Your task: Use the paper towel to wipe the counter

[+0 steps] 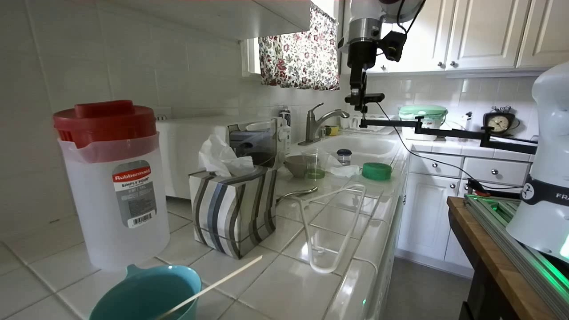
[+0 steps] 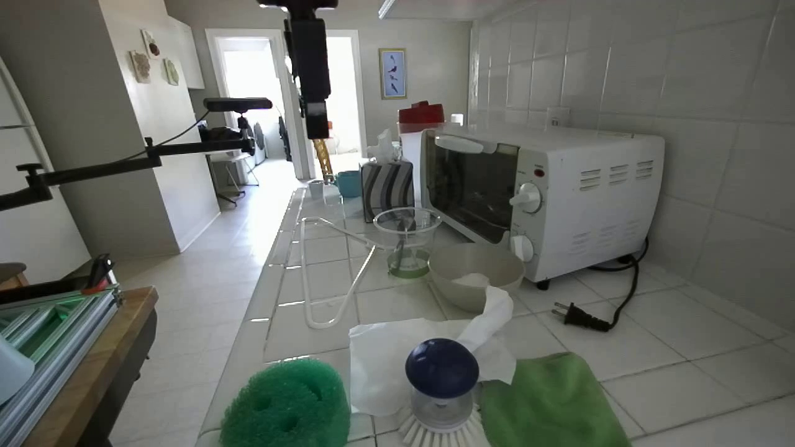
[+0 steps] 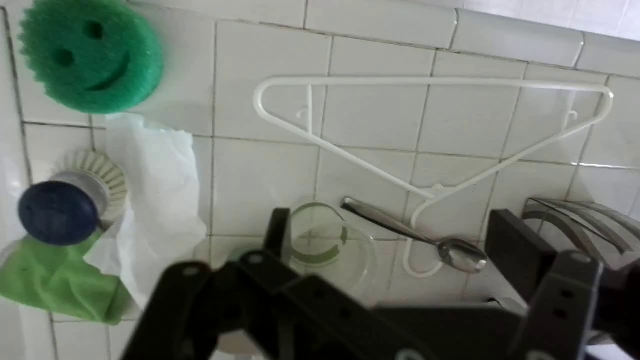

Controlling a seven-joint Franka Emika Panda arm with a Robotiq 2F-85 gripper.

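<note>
Paper towel [image 3: 162,200] lies left of the gripper [image 3: 395,242] in the wrist view.
Its long axis runs roughly top to bottom; the 2 fingers [image 3: 520,255] stand apart, holding nothing.

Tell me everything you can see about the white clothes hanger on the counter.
The hanger is white, slim and smooth, plastic by its look: a rounded triangle with two short inner bars and a curved hook. It appears whole and lies flat on the tiled counter, long bar toward the rounded front edge, hook pointing away from it. A spoon crosses the hook, seemingly lying on it.
</note>
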